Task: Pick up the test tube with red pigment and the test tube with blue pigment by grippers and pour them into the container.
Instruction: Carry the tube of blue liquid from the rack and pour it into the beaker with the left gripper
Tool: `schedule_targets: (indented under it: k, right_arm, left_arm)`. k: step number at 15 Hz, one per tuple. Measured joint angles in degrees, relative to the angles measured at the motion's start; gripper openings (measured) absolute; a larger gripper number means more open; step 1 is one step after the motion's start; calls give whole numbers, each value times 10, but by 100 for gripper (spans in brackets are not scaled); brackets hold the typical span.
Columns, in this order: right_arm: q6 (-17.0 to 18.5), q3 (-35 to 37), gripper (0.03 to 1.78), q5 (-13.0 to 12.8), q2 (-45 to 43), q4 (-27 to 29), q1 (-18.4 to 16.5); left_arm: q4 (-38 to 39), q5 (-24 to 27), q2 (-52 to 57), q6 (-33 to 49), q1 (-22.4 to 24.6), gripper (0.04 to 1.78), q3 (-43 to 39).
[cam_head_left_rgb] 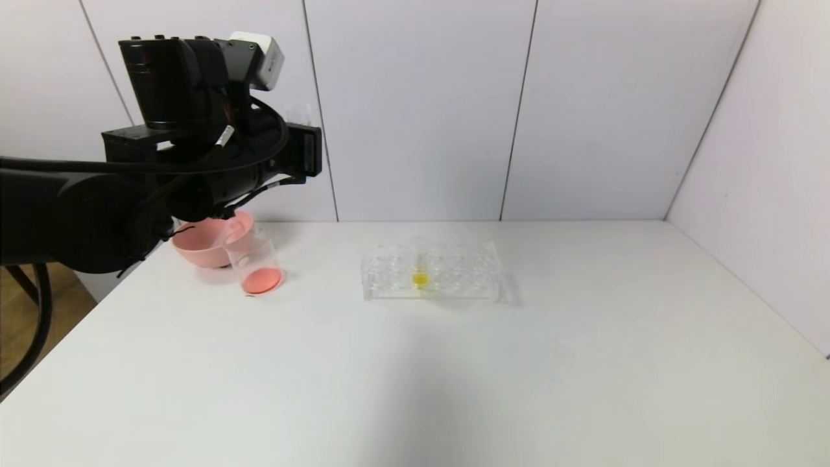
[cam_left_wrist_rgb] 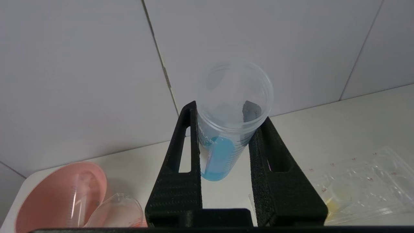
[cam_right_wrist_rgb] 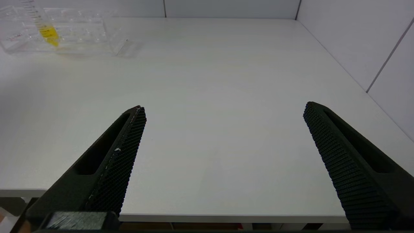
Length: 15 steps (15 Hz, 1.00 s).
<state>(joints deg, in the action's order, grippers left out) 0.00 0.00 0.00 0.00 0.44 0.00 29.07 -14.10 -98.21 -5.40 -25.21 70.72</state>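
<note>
Pinching the blue-pigment tube (cam_left_wrist_rgb: pixel 223 142), left end effector (cam_left_wrist_rgb: pixel 226 129) hovers above red-filled container (cam_head_left_rgb: pixel 256 263).

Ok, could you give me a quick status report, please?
Left hand shut on blue-pigment test tube, raised above beaker. Beaker holds red liquid. Right hand open, idle over table. Nothing in the way.

Pink bowl (cam_head_left_rgb: pixel 206 246) crowds the container (cam_head_left_rgb: pixel 256 263); tube rack (cam_head_left_rgb: pixel 431 271) stands apart
</note>
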Motion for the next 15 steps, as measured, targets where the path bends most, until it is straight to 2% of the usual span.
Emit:
schedule_targets:
  k: [5, 15]
  right_arm:
    - [0, 0, 177, 0, 0, 0, 0]
    - [0, 0, 177, 0, 0, 0, 0]
  left_arm:
    - [6, 98, 19, 7, 81, 44, -39]
    - [-1, 242, 41, 21, 276, 44, -62]
